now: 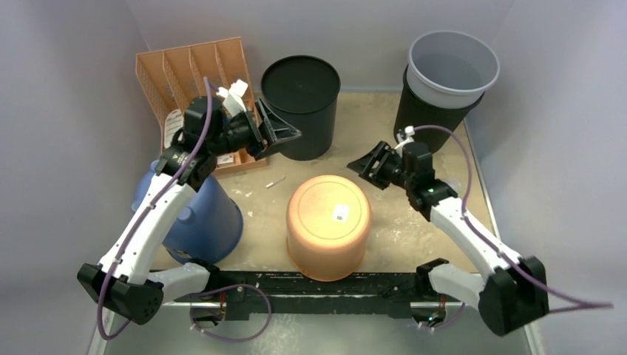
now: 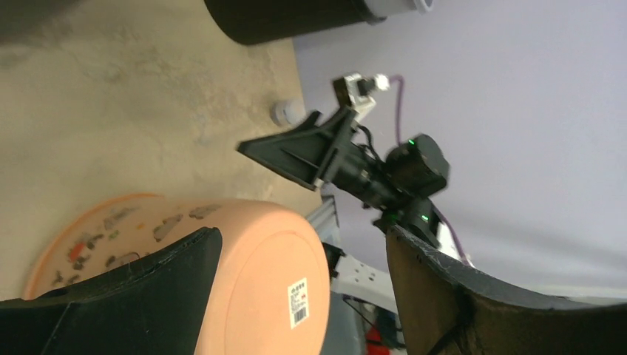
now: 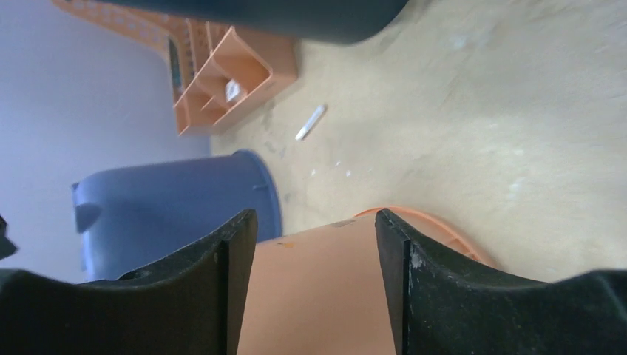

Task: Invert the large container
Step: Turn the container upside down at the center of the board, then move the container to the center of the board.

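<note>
Container [image 1: 328,224] upside-down, btwn left gripper [image 1: 281,127], right gripper [image 1: 364,163], untouched

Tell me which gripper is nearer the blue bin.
Left. The left gripper hangs behind and to the right of the blue bin; the right gripper is farther off, beyond the orange tub.

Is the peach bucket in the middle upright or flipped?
Upside down: the peach bucket shows its closed bottom, with barcode sticker, facing up; wider rim on the table.
</note>
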Controlling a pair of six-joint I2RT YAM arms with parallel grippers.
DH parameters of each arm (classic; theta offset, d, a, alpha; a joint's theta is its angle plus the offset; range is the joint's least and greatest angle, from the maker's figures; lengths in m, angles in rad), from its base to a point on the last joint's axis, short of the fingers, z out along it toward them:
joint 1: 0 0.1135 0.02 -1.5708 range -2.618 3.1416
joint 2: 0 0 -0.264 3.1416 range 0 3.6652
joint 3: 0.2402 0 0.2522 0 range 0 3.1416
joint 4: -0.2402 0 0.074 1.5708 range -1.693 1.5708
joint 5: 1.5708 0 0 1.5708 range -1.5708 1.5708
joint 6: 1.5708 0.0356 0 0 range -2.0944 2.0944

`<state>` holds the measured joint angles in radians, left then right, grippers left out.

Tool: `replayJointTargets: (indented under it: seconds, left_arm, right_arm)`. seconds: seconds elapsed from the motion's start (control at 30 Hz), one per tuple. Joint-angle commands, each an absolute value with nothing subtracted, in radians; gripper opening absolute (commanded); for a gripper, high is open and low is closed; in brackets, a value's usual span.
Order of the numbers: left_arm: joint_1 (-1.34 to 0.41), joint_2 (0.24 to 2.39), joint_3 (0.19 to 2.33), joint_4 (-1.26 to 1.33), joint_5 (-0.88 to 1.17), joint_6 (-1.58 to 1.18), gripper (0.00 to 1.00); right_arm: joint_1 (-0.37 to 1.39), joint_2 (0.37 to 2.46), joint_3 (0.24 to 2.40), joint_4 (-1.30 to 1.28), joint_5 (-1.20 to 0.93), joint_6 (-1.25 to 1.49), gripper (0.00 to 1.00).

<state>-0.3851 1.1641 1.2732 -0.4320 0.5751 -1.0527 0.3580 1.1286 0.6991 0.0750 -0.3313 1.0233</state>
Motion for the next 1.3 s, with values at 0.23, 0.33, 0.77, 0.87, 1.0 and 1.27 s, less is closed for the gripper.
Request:
replayJointTargets:
  seconds: [0.23, 0.33, 0.77, 0.87, 1.0, 1.27]
  left_arm:
    - [-0.398, 1.155, 1.434, -0.6, 0.389, -0.807, 0.82]
    - [-0.398, 1.15, 1.418, -0.594, 0.37, -0.798, 0.82]
    - [-0.398, 1.159, 1.477, -0.659, 0.308, -0.729, 0.82]
    - [-0.398, 1.16, 1.477, -0.668, 0.309, -0.73, 0.82]
    - [-0.398, 1.165, 1.471, -0.665, 0.311, -0.733, 0.82]
    - [-0.398, 1.16, 1.478, -0.666, 0.292, -0.747, 0.82]
  right_arm:
    - [0.353, 0.683, 0.793, -0.708, -0.031, 0.82, 0.7]
    - [0.353, 0.59, 0.747, -0.804, -0.078, 0.915, 0.7]
    - [0.353, 0.712, 0.63, -0.968, -0.43, 0.668, 0.71]
    - [0.354, 0.745, 0.595, -0.92, -0.545, 0.6, 0.71]
    - [0.358, 0.764, 0.587, -0.673, -0.723, 0.66, 0.74]
    - [0.476, 1.038, 0.598, 0.201, -0.679, 1.053, 0.8]
